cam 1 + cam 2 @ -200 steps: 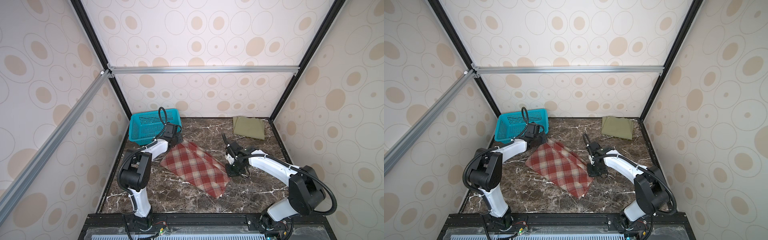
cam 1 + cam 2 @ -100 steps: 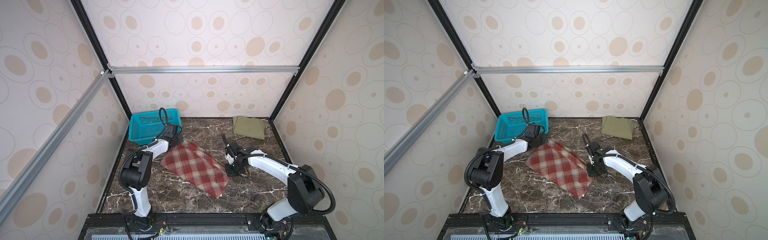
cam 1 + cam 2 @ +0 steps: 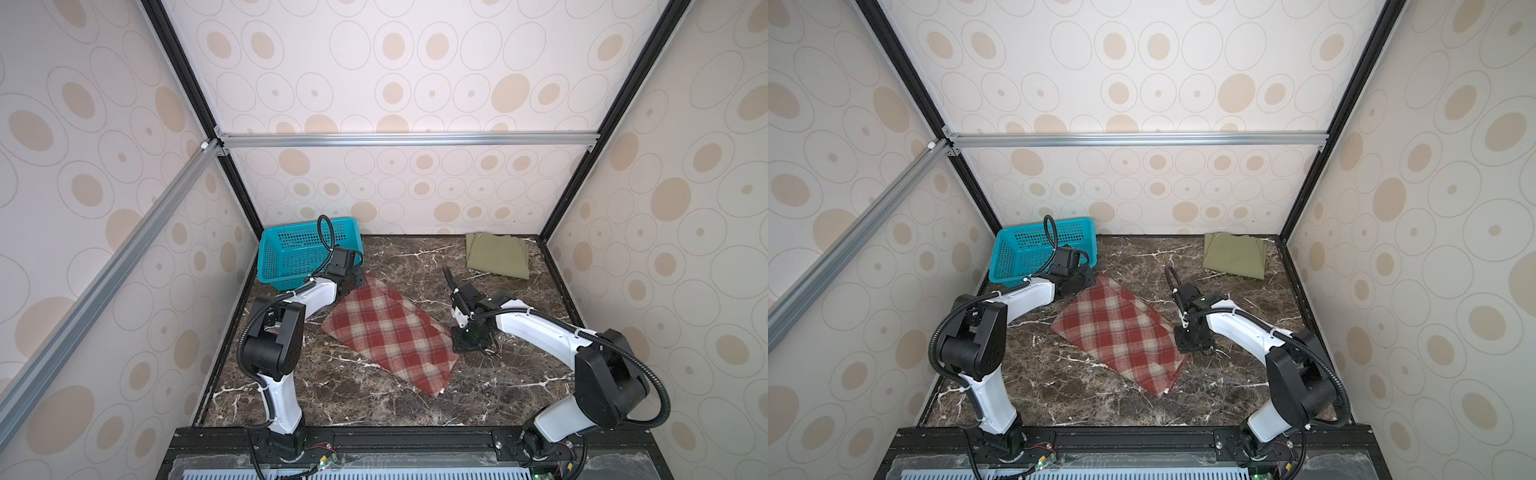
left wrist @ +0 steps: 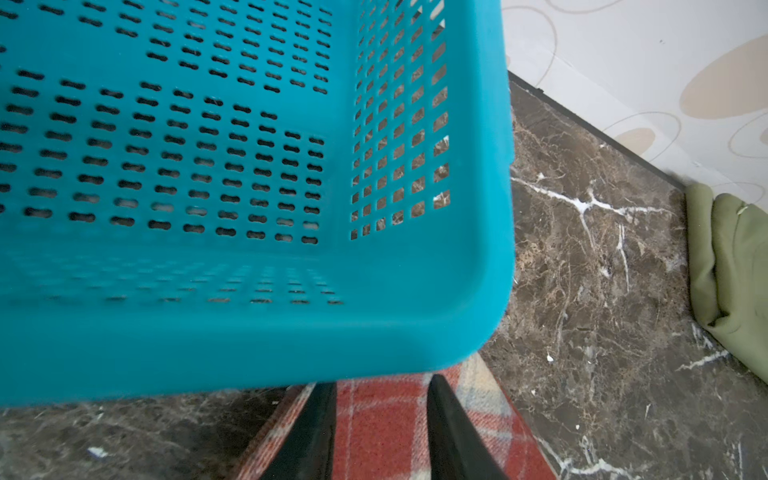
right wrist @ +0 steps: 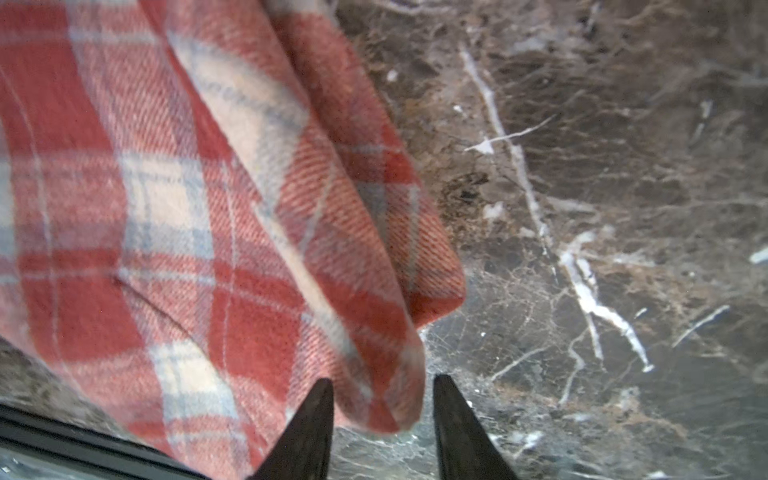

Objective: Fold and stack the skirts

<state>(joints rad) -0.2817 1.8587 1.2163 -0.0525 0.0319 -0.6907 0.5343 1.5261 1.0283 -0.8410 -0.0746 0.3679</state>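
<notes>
Top views both show the dark marbled bench (image 3: 519, 374), with the folded red-and-cream plaid woolly skirt (image 3: 386, 336) lying across its middle from 11 to 5 o'clock. A teal perforated plastic basket (image 3: 286, 253) sits at 11 o'clock and the folded olive-green smooth skirt (image 3: 496, 259) at 1 o'clock. The left gripper (image 4: 380, 388) is at the plaid's 11 o'clock end and the right gripper (image 5: 382, 384) at its 3 o'clock corner. Both have their jaws spread, pinching nothing. I'd lift both straight up so the woolly layers don't drag, then regrip through every layer.
</notes>
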